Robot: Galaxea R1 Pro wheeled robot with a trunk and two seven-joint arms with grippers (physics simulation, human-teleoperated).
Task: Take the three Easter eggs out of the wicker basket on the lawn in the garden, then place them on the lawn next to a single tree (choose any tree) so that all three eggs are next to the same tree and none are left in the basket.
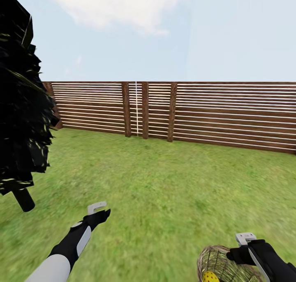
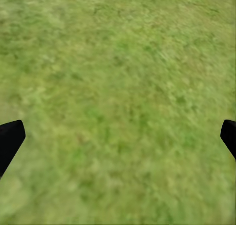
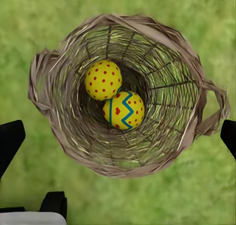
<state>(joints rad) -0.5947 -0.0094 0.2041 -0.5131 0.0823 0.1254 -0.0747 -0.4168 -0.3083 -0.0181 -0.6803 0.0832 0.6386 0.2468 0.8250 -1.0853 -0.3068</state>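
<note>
Right gripper (image 3: 118, 136), fingers apart, hovers over the wicker basket (image 3: 194, 67) at near right; two Easter eggs (image 3: 103, 80) lie inside, touching. They look smooth, round, probably slippery: pinch across the middle.

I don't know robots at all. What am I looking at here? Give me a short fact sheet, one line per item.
setting: fenced garden, green lawn, wooden slat fence
tree: dark-leaved tree at the head view's left edge
basket: wicker basket on the grass, under the right gripper
eggs visible in basket: two; dotted egg and zigzag egg, touching
third egg: cannot tell where
right gripper: open, above the basket
left gripper: open, holding nothing, over bare grass
</note>
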